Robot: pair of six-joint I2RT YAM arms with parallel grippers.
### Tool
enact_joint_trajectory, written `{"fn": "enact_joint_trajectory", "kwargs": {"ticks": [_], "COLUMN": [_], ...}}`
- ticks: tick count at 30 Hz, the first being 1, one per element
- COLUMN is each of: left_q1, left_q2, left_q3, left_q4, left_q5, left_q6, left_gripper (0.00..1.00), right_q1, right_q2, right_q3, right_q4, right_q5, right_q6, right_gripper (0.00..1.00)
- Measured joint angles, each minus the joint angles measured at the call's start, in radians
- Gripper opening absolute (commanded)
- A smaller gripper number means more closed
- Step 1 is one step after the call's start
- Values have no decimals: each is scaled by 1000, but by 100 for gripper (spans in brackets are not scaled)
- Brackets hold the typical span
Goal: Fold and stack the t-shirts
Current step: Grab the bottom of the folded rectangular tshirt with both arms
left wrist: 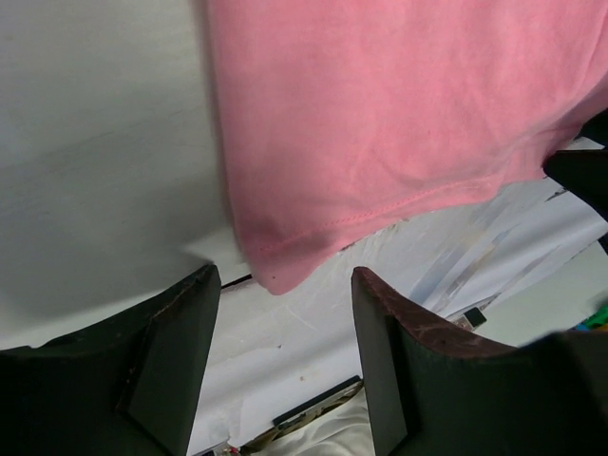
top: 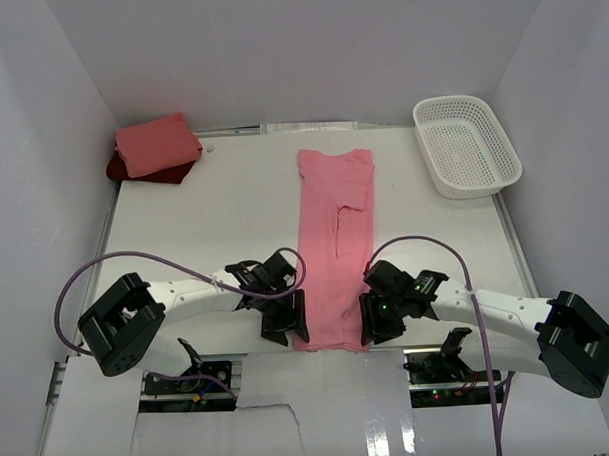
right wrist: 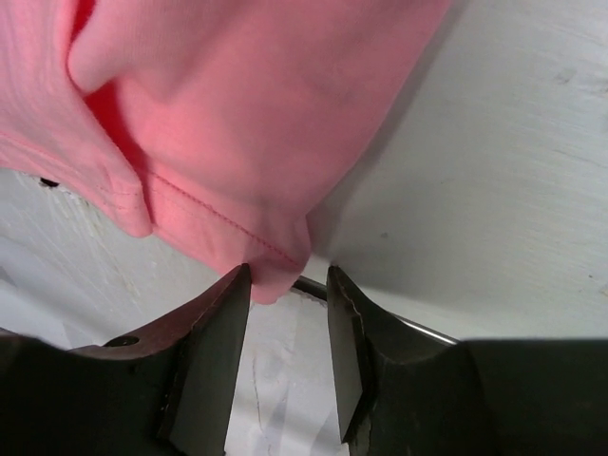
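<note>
Your rose pink t-shirt (top: 334, 257) lies as a long strip mid-table, hem at the near edge, so both grippers flank its near corners, likely for the next fold. The left gripper (top: 293, 323) gapes wide and empty. The right gripper (top: 373, 321) stands narrower, with the corner seemingly at its tips, ungripped.

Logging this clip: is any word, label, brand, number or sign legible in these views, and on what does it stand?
None can be read.
The spread-out pink t-shirt is plain, with no print or tag showing.
The two folded t-shirts show no print.
The white basket bears no label.
</note>
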Motion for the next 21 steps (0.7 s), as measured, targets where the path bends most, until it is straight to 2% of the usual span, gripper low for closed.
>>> {"fn": "enact_joint_trajectory", "kwargs": {"ticks": [4, 8, 11, 14, 15, 16, 17, 21], "left_q1": [-12, -15, -19, -20, -20, -20, -20, -21], "left_q2": [8, 11, 19, 24, 27, 31, 34, 33], "left_q3": [-19, -56, -71, -82, -82, -83, -83, -78], "left_q4": [48, 109, 135, 150, 153, 156, 159, 160], "left_q5": [25, 59, 69, 68, 69, 70, 72, 76], "left_q6": [-25, -55, -67, -71, -73, -71, -75, -71], "left_gripper": [63, 47, 34, 22, 18, 7, 1, 0], "right_q1": [5, 7, 7, 7, 6, 7, 7, 7], "right_q2": [0, 1, 5, 9, 8, 8, 8, -6], "right_q3": [-11, -22, -27, -34, -37, -39, -39, -39], "right_q4": [37, 68, 78, 88, 91, 93, 93, 87], "right_q5": [-17, -30, -33, -32, -33, -33, -33, -32], "right_q6": [15, 27, 32, 33, 34, 37, 38, 38], "right_gripper": [43, 36, 26, 8, 8, 8, 8, 8]}}
